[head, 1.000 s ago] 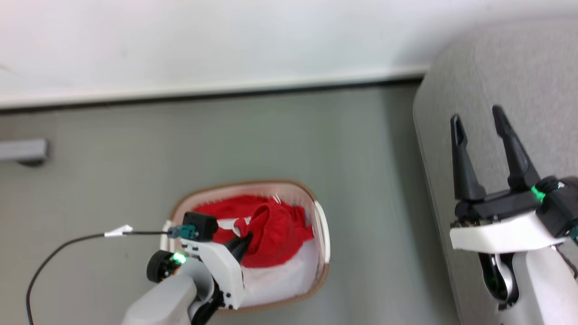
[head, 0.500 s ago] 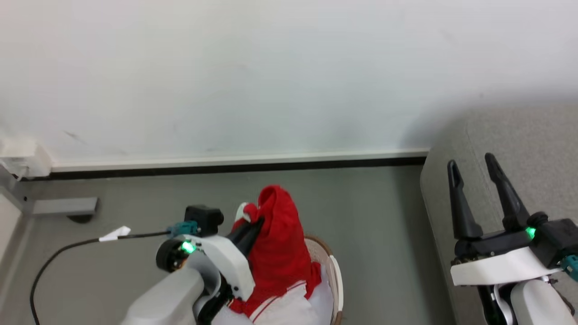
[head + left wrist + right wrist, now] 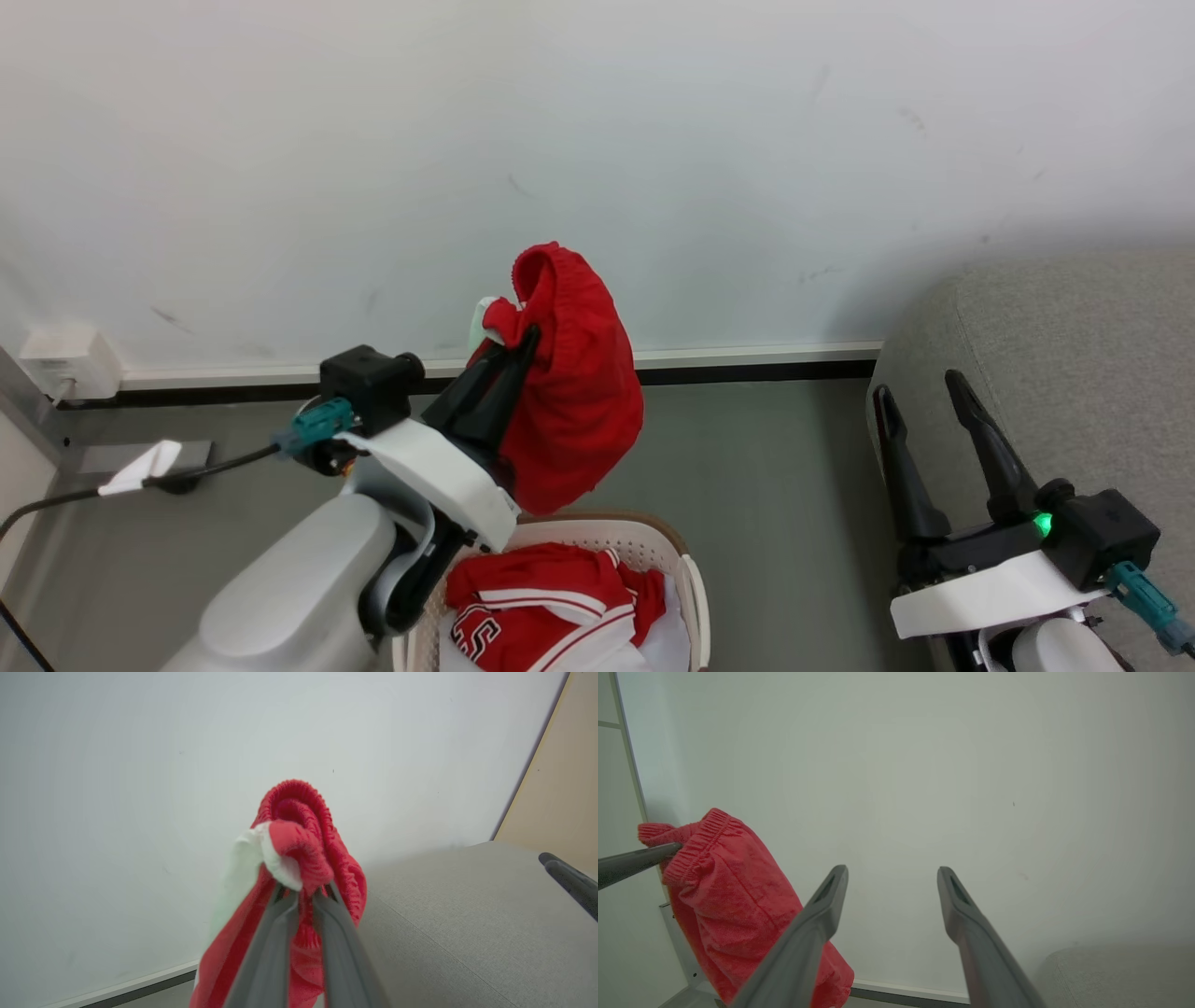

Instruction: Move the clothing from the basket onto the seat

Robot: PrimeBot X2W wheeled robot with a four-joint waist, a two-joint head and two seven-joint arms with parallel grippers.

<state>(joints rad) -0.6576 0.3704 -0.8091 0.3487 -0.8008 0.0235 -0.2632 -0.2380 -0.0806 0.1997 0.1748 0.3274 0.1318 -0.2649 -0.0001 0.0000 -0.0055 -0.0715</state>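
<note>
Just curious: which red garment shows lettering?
The striped garment lying in the basket; the hanging garment, pinched in the left hand, shows none.

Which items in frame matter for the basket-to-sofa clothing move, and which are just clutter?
Job: red elastic-waisted fabric garment, clamped in the shut left gripper; red garment with white stripes in the cream perforated plastic basket; light-grey upholstered sofa; open right gripper.
Clutter: white box on the wall; black cable with white tag; white skirting board.
</note>
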